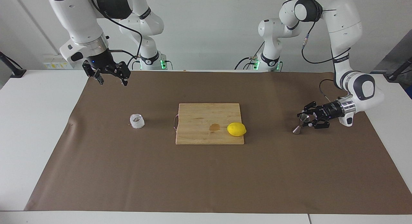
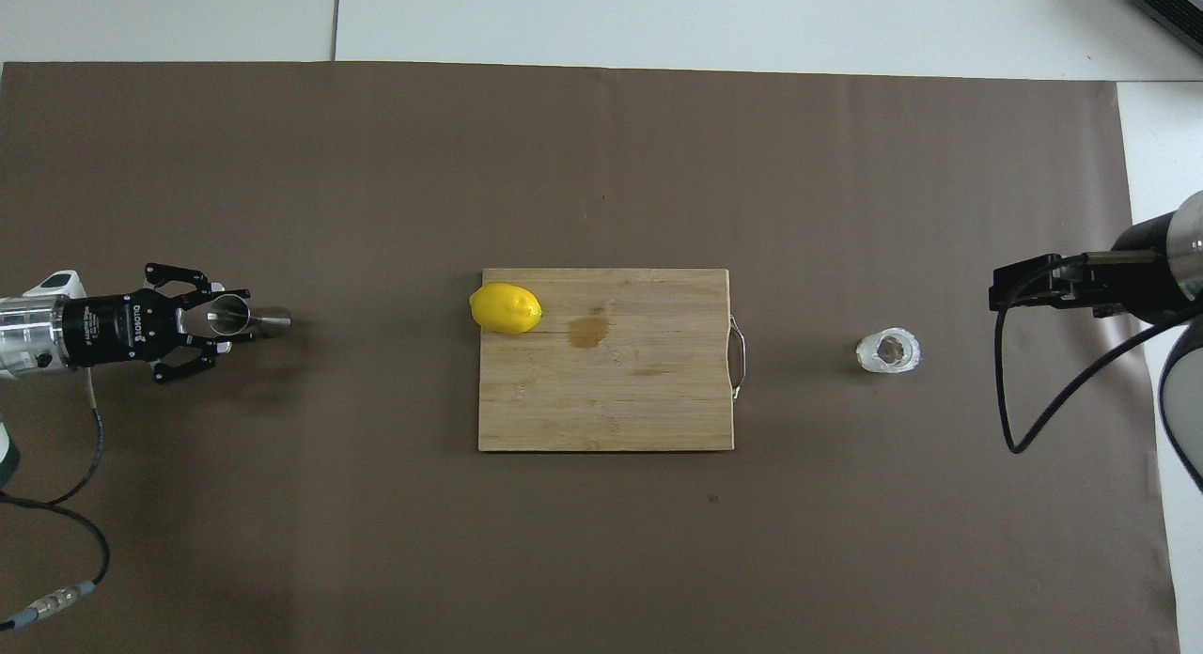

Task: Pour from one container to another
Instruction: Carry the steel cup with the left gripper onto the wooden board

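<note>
The glass cup (image 1: pixel 137 121) (image 2: pixel 888 350) stands on the brown mat toward the right arm's end. Toward the left arm's end stands the metal jigger (image 1: pixel 296 130) (image 2: pixel 273 323). My left gripper (image 1: pixel 304 118) (image 2: pixel 228 320) lies low and level over the mat, its fingertips pressed against the two sides of the jigger's upper cone. My right gripper (image 1: pixel 111 78) hangs open and empty above the mat's right-hand end, well apart from the cup, and waits.
A wooden cutting board (image 1: pixel 206 121) (image 2: pixel 639 400) with a metal handle lies mid-mat between the two containers. A lemon (image 1: pixel 236 129) (image 2: pixel 506 308) sits on its corner toward the jigger, beside a brown stain. White table borders the mat.
</note>
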Robot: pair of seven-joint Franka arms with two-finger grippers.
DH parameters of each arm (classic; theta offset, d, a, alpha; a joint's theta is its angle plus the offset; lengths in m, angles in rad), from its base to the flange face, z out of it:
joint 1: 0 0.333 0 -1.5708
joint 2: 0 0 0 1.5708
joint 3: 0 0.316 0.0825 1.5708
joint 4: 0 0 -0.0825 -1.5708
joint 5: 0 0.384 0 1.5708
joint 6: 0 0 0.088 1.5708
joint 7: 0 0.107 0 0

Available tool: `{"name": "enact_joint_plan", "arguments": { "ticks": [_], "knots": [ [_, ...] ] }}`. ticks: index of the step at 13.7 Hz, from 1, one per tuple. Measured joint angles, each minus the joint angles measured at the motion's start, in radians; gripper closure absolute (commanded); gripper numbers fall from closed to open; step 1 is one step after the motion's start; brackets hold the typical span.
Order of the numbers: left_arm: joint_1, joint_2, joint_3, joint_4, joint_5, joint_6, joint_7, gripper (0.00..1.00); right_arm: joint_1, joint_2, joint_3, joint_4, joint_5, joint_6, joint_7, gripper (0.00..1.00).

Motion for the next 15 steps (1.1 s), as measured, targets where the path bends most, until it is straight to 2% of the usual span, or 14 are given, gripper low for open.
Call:
{"name": "enact_joint_plan", "arguments": {
  "ticks": [3,6,8,15],
  "knots": [
    [0.0,0.0,0.0,-0.003,0.0,0.0,0.0,0.66,0.0,0.0,0.0,0.0,0.0,0.0,0.0,0.0],
    [0.0,0.0,0.0,-0.003,0.0,0.0,0.0,0.84,0.0,0.0,0.0,0.0,0.0,0.0,0.0,0.0],
    [0.0,0.0,0.0,-0.003,0.0,0.0,0.0,1.0,0.0,0.0,0.0,0.0,0.0,0.0,0.0,0.0],
    [-0.011,-0.006,-0.009,-0.002,-0.016,-0.005,0.0,1.0,0.0,0.0,0.0,0.0,0.0,0.0,0.0,0.0]
  ]
}}
